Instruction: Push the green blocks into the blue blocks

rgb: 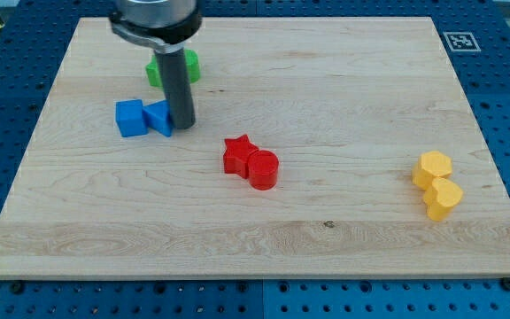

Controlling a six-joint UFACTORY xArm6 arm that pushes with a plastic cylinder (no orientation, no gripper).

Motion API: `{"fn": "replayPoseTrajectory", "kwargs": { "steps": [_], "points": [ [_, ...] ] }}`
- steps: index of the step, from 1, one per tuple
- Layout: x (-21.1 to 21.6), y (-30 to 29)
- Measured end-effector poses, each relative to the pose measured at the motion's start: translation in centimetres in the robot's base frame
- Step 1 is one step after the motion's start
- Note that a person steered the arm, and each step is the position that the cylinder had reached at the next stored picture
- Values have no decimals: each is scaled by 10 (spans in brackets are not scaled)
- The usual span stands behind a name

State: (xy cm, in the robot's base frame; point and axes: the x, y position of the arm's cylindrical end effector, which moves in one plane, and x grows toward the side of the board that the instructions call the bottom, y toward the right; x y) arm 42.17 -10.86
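Note:
Two blue blocks sit side by side at the view's upper left: a blue cube (pixel 130 118) and a second blue block (pixel 159 116) touching its right side. Green blocks (pixel 190 65) lie just above them, mostly hidden behind my rod; their shapes cannot be made out. My tip (pixel 183 125) rests on the board right against the right edge of the right blue block, below the green blocks.
A red star (pixel 237 153) and a red cylinder (pixel 263 168) touch each other near the board's middle. Two yellow blocks (pixel 433 168) (pixel 442 198) sit together at the view's right. The wooden board (pixel 326 80) lies on a blue pegboard table.

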Motion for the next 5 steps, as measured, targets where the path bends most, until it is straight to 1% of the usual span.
{"fn": "replayPoseTrajectory", "kwargs": {
  "steps": [1, 2, 3, 4, 5],
  "points": [
    [-22, 36],
    [-76, 109],
    [-126, 123],
    [-138, 77],
    [-132, 22]
  ]
}}
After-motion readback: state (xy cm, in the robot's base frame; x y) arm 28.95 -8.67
